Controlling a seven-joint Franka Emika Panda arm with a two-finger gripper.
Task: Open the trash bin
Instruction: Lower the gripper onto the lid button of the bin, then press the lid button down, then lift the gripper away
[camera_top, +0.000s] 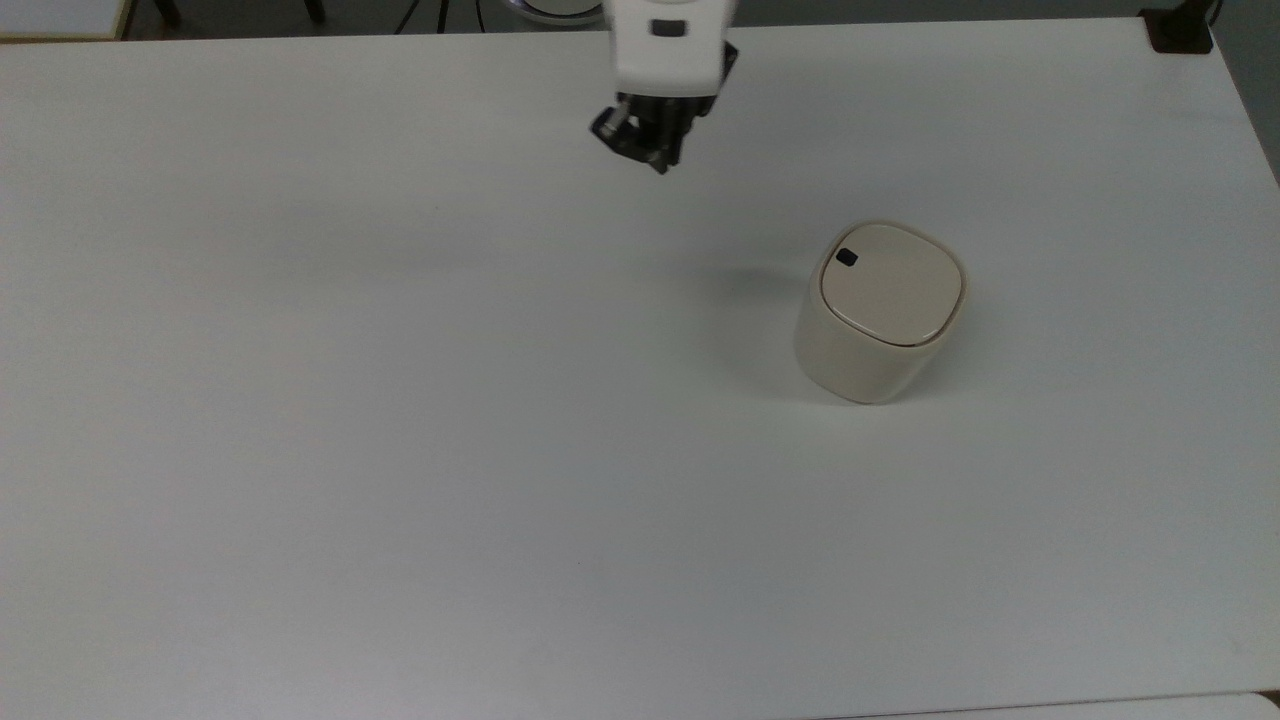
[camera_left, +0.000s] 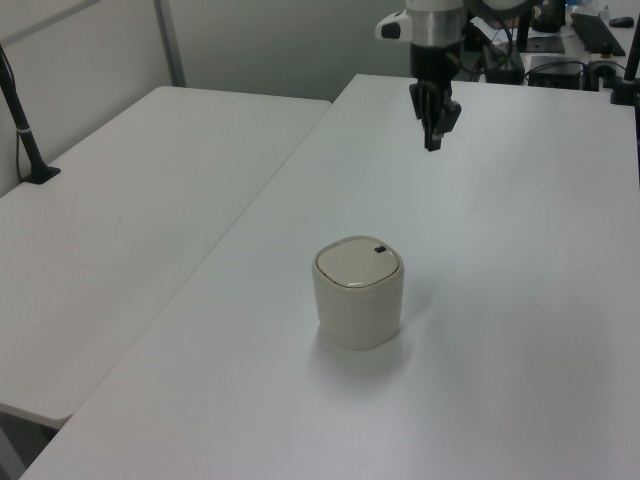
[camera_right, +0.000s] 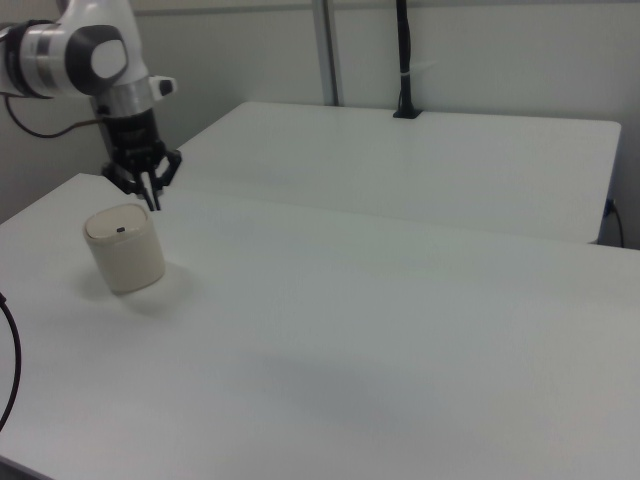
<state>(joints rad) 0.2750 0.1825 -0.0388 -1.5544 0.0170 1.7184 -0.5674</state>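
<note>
The cream trash bin (camera_top: 878, 330) stands upright on the white table (camera_top: 400, 450), right of centre in the top view. Its flat lid (camera_top: 895, 285) is down, with the small dark button (camera_top: 847, 258) at the lid's upper-left corner. The bin (camera_left: 359, 295) is also in the left view, and near the right view's left edge as the bin (camera_right: 125, 250). My gripper (camera_top: 660, 163) hangs above the table, up and to the top view's left of the bin, apart from it. Its fingers are slightly open with nothing between them. The gripper (camera_left: 432, 143) points down; in the right view the gripper (camera_right: 153, 203) is just above the lid's far side.
A second white table (camera_left: 130, 200) adjoins on the left view's left, carrying a black clamped post (camera_left: 22, 115). A black clamp (camera_top: 1180, 28) sits at the table's corner at the top view's upper right. Desk clutter (camera_left: 575, 50) lies beyond the far edge.
</note>
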